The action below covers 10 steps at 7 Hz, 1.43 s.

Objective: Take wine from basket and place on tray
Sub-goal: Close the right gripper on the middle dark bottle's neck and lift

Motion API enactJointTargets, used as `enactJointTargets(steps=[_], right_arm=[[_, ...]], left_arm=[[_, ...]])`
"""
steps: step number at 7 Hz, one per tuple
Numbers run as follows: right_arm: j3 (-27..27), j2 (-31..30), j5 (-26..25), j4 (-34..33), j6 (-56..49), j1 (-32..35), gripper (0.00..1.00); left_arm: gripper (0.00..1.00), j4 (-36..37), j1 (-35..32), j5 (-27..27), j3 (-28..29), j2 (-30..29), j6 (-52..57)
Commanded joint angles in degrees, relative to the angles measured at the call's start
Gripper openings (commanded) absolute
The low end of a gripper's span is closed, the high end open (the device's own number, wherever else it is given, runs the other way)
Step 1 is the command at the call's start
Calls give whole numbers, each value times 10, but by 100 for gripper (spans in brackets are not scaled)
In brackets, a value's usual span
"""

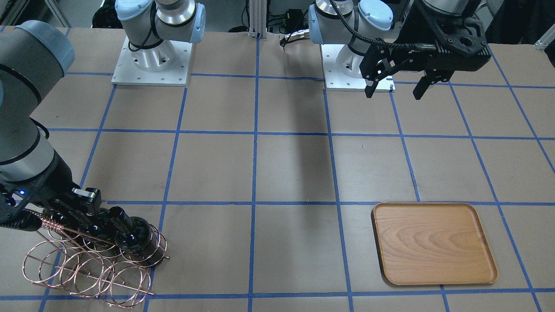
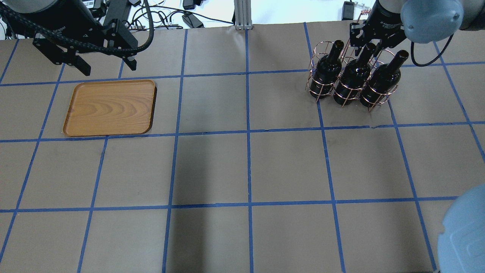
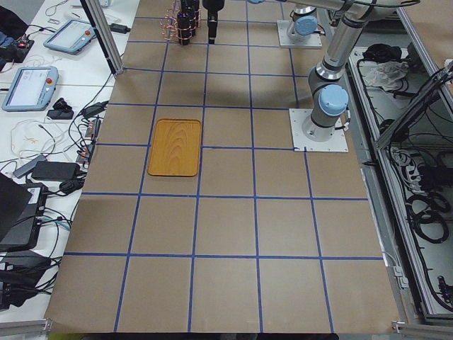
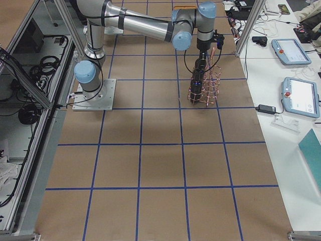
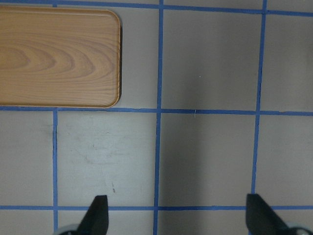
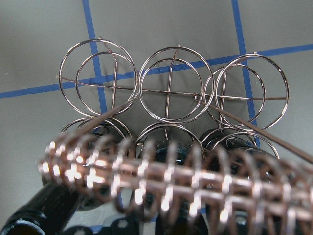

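Three dark wine bottles stand upright in the copper wire basket [image 2: 313, 81] at the far right: left [image 2: 325, 71], middle [image 2: 353, 76] and right [image 2: 382, 79]. My right gripper [image 2: 369, 41] is down at the basket, its fingers apart on either side of the middle bottle's neck; it looks open. In the right wrist view the coiled handle [image 6: 161, 176] blocks most of the bottles. The wooden tray [image 2: 110, 108] lies bare at the far left. My left gripper [image 2: 107, 65] hangs open and empty above the table, on the tray's near side.
The basket's far row of rings [image 6: 168, 83] holds nothing. The brown paper table carries a blue tape grid [image 2: 248, 132]. The arm bases [image 1: 151, 60] stand on the robot's side. Screens and cables lie beyond the far table edge [image 4: 296, 90].
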Motion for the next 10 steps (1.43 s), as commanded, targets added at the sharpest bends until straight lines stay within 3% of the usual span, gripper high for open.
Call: enactJointTargets(steps=[1,3,4,6,7,8,10], right_arm=[[-5,-2,-1,9,-3,0,26],[-8,-8,0,39,-4,0,7],[-24,-16,0,57,-4,0,6],[-108,-51,1,171,-5,2,6],[-124,-77,2,207,-3,8,6],[-122,-112,0,241,8,29,6],[-109,-120,-4,252,156,141,2]], left_arm=[[100,-1,0,-1,0,0,0],[100,-30,-1,0,1,4,-1],[100,-44,-1,0,1,6,-1],[100,-50,-1,0,1,9,-1],[100,-50,0,0,1,9,-1],[100,-50,0,0,1,9,-1],[100,-49,0,-2,1,9,-1]])
